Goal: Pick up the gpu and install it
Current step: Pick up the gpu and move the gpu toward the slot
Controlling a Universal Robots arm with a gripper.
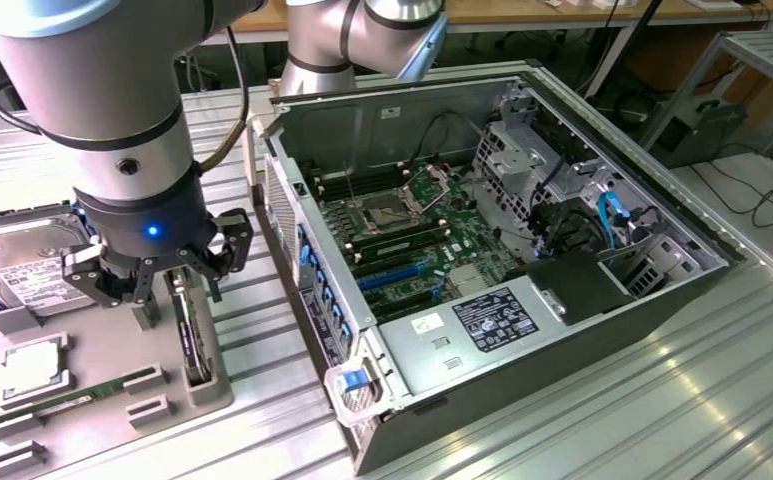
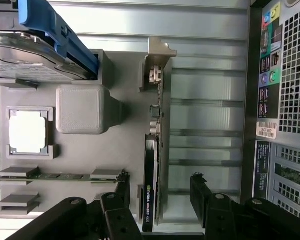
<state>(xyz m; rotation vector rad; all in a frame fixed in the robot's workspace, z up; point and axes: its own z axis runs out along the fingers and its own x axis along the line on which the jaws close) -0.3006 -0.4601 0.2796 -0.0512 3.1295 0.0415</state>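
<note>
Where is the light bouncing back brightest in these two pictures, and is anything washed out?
In the exterior view, glare streaks the metal table at the view's lower right, and a blue light glows above the gripper. In the wrist view, the square chip is washed out to white; the gpu is evenly lit.

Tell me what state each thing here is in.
gripper: open, straddling the gpu, not gripping.
gpu: standing on edge in the gray tray, not installed.
computer case: lying on its side, open.
hard drive: resting in the tray.
memory stick: lying in the tray.
</note>
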